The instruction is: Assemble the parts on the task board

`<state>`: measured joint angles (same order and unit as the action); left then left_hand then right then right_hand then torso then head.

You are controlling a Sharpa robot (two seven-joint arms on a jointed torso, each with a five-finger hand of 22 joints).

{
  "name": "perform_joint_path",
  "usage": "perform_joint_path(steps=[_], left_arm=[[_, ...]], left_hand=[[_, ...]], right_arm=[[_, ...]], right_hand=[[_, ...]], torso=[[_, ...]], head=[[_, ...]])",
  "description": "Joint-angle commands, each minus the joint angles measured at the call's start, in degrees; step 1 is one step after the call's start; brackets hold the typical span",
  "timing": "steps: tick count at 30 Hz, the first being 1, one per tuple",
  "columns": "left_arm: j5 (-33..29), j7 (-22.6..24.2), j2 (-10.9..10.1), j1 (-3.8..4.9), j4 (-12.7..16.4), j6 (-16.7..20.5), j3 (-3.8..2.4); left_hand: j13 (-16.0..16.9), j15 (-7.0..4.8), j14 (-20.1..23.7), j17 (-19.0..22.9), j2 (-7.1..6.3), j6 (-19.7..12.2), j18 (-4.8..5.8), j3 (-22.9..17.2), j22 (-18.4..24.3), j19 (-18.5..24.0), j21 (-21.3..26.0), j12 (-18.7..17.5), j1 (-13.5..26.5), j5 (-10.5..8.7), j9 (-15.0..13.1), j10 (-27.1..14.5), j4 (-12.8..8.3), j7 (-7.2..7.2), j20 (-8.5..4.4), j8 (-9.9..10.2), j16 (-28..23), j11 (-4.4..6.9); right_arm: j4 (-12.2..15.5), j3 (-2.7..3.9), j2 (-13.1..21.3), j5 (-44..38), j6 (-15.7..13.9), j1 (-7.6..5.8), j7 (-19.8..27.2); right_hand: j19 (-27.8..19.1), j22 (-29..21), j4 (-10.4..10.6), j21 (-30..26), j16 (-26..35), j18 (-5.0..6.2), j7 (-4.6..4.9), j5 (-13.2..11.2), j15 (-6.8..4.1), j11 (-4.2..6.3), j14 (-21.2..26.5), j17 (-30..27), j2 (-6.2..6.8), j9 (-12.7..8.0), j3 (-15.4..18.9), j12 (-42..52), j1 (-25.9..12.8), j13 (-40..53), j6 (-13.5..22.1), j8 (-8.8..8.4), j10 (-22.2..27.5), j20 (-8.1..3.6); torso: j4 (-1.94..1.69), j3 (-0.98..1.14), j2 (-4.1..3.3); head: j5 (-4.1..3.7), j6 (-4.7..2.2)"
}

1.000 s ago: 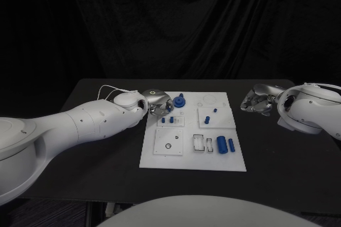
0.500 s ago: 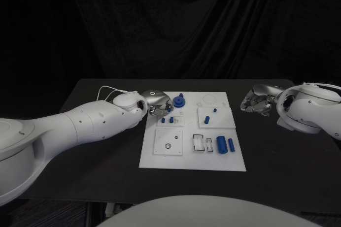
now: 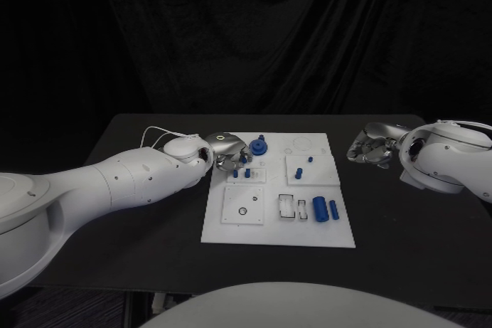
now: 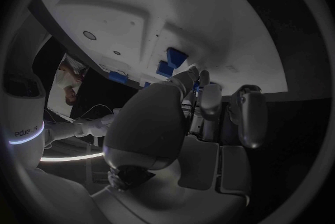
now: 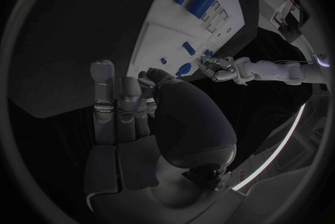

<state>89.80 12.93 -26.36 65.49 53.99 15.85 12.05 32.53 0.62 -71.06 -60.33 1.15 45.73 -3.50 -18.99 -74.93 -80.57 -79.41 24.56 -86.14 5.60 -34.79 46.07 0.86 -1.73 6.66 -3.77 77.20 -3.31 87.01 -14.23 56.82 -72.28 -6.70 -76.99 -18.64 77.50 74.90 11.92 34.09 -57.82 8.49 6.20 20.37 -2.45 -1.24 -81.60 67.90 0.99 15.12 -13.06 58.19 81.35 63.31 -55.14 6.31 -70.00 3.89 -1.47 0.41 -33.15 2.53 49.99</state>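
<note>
Lettering "sharpa" on robot's body

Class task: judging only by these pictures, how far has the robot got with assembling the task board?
Early. Some small blue pegs already stand in the white task board. The left hand works at the board's far left corner beside the round blue part. Two blue cylinders lie loose. The right hand waits off the board, holding nothing.

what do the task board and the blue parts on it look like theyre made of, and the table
Task board: looks like matte white plastic, an even flat surface with cut pockets and no glare.
Blue parts: probably moulded or printed plastic, uniform saturated blue with a soft sheen.
Table: black with a dull, non-reflective top; whether laminate or painted wood cannot be told.
</note>
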Motion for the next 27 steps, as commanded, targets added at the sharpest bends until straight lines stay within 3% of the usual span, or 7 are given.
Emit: perform_joint_path(steps=[1, 14, 17, 23, 24, 26, 27], left_arm=[[-0.04, 1.10, 0.18, -0.21, 0.29, -0.98, 0.03], [-0.04, -0.61, 0.06, -0.26, 0.13, -2.04, 0.03], [-0.04, -1.01, -0.02, -0.28, 0.14, -1.05, 0.03], [-0.04, -1.17, -0.83, -0.30, 0.20, 6.10, 0.03], [-0.04, -1.08, -1.13, -0.30, 0.26, 7.92, 0.03], [-0.04, -0.84, -1.74, -0.30, 0.44, 10.93, 0.03], [-0.04, -0.67, -2.22, -0.29, 0.61, 12.79, 0.03]], left_hand=[[-0.10, -0.05, 0.38, 0.11, -0.31, -1.06, 0.54, -0.18, -11.12, 0.48, 0.32, -0.27, 0.31, -0.27, 0.52, -0.45, -0.30, 0.30, 0.12, 0.37, -0.21, -0.03], [-0.43, 0.38, 1.12, 0.97, -0.70, -3.18, 0.38, -0.29, -10.90, 1.07, 1.00, -1.13, 1.14, -0.50, 1.88, -2.12, -0.02, 0.84, 0.31, 0.32, -0.52, -0.59], [-0.57, 0.71, 1.60, 1.51, -1.02, -5.07, 0.23, -0.22, -10.69, 1.61, 1.64, -1.89, 1.57, -0.99, 2.83, -4.37, 0.17, 1.61, 0.49, 0.33, -0.72, -1.02], [0.22, 1.36, 1.56, 1.53, -1.46, -9.02, 0.18, 0.29, -10.62, 1.68, 1.90, -1.39, 1.84, -1.47, 4.86, -7.75, 0.30, 3.25, 0.97, 0.32, -0.41, -1.83], [0.53, 1.74, 1.62, 1.69, -1.64, -11.86, 0.14, 0.63, -10.57, 1.78, 2.08, -1.06, 1.86, -1.51, 5.74, -9.40, 0.29, 4.63, 1.19, 0.28, -0.36, -2.23], [0.87, 2.03, 1.89, 2.09, -1.75, -14.10, 0.06, 0.99, -10.46, 2.02, 2.41, -0.46, 1.80, -1.54, 6.48, -10.95, 0.24, 5.85, 1.44, 0.26, -0.41, -2.63], [1.17, 2.41, 2.28, 2.60, -1.85, -17.56, -0.04, 1.39, -10.33, 2.34, 2.84, 0.16, 1.70, -1.58, 8.18, -12.79, 0.17, 7.17, 1.70, 0.31, -0.52, -2.95]], right_arm=[[-0.01, 0.03, 0.01, -0.19, 0.67, 0.15, -1.16], [-0.06, 0.03, -0.05, -0.19, 1.00, 0.16, -1.39], [-0.07, 0.03, -0.07, -0.19, 1.02, 0.18, -1.36], [-0.07, 0.03, -0.03, -0.19, 0.98, 0.19, -1.27], [-0.07, 0.03, -0.01, -0.19, 0.98, 0.19, -1.26], [-0.06, 0.03, 0.08, -0.19, 0.93, 0.19, -1.23], [-0.05, 0.03, 0.14, -0.19, 0.88, 0.19, -1.21]], right_hand=[[-0.34, 4.02, -0.03, -0.27, 0.30, -0.22, 0.06, 0.32, 0.01, 0.14, 0.58, -0.06, -0.04, 0.02, -0.40, -0.33, 0.64, -0.05, -0.27, -0.16, 0.40, -0.14], [-0.42, 3.97, -0.14, -0.55, 0.51, -0.18, 0.05, 0.32, 0.02, 0.12, 0.65, -0.20, -0.02, 0.06, -0.49, -0.52, 0.73, -0.20, -0.42, -0.09, 0.52, -0.13], [-0.48, 3.92, -0.17, -0.79, 0.67, -0.15, 0.06, 0.32, 0.02, 0.12, 0.70, -0.31, -0.01, 0.07, -0.52, -0.64, 0.75, -0.29, -0.43, -0.09, 0.60, -0.13], [-0.62, 3.82, -0.23, -1.30, 1.06, -0.08, 0.09, 0.31, 0.04, 0.11, 0.84, -0.57, 0.13, 0.06, -0.54, -0.99, 0.75, -0.55, -0.41, -0.11, 0.86, -0.12], [-0.62, 3.82, -0.23, -1.30, 1.06, -0.08, 0.09, 0.31, 0.04, 0.11, 0.84, -0.57, 0.13, 0.06, -0.54, -0.99, 0.75, -0.55, -0.41, -0.11, 0.86, -0.12], [-0.73, 3.76, -0.24, -1.65, 1.24, -0.04, 0.11, 0.31, 0.06, 0.09, 0.93, -0.68, 0.24, 0.06, -0.54, -1.21, 0.71, -0.70, -0.41, -0.12, 1.03, -0.10], [-0.73, 3.76, -0.24, -1.65, 1.24, -0.04, 0.11, 0.31, 0.06, 0.09, 0.93, -0.68, 0.24, 0.06, -0.54, -1.21, 0.71, -0.70, -0.41, -0.12, 1.03, -0.10]], torso=[[-0.04, 0.02, -0.01], [0.07, 0.04, 0.03], [0.07, 0.03, 0.02], [0.02, 0.02, 0.01], [0.02, 0.01, 0.01], [0.02, 0.00, 0.01], [0.01, 0.00, 0.01]], head=[[-0.05, 0.01], [0.14, 0.01], [0.23, 0.01], [0.37, 0.01], [0.40, 0.01], [0.43, 0.01], [0.46, 0.01]])
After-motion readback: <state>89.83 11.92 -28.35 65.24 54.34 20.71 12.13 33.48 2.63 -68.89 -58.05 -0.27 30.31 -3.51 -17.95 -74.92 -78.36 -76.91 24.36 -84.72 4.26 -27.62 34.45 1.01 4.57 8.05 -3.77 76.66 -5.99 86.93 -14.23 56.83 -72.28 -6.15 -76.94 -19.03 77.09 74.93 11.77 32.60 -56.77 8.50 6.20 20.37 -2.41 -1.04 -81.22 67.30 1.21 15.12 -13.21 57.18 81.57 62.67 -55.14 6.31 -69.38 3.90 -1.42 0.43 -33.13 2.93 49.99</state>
